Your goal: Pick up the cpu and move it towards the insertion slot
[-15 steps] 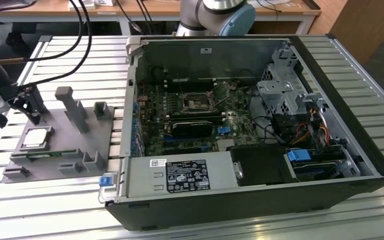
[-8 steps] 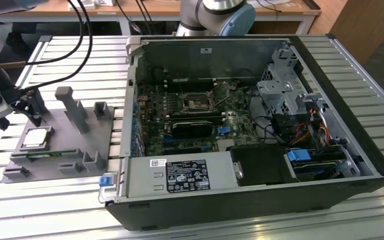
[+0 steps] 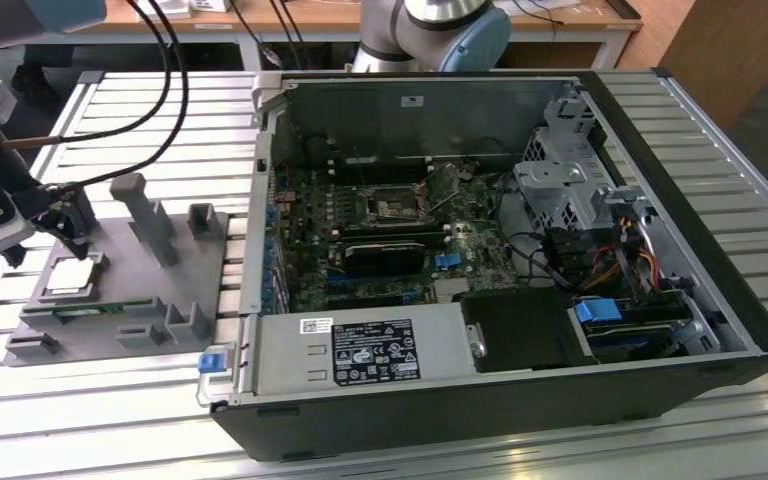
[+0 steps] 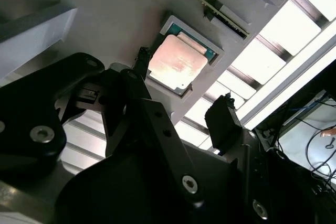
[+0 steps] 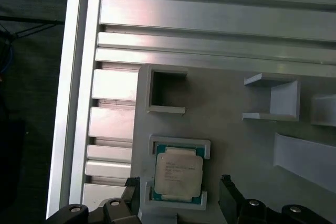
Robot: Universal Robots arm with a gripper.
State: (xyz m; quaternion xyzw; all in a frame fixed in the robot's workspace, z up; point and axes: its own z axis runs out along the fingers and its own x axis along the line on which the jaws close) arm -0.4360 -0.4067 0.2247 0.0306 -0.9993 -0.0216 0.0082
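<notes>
Slatted aluminium table (image 3: 157, 120) carries a grey tray (image 3: 131, 285) at the exterior view's left, with an open computer case (image 3: 678, 170) beside it. I see the cpu (image 5: 178, 176) lying flat in its square nest on the tray, silvery top up. My gripper (image 3: 48, 245) hangs just above it with its fingers (image 5: 229, 190) spread, one on either side of the chip and a gap at each. The insertion slot (image 3: 394, 206) sits on the green board inside the case, well apart from the cpu.
</notes>
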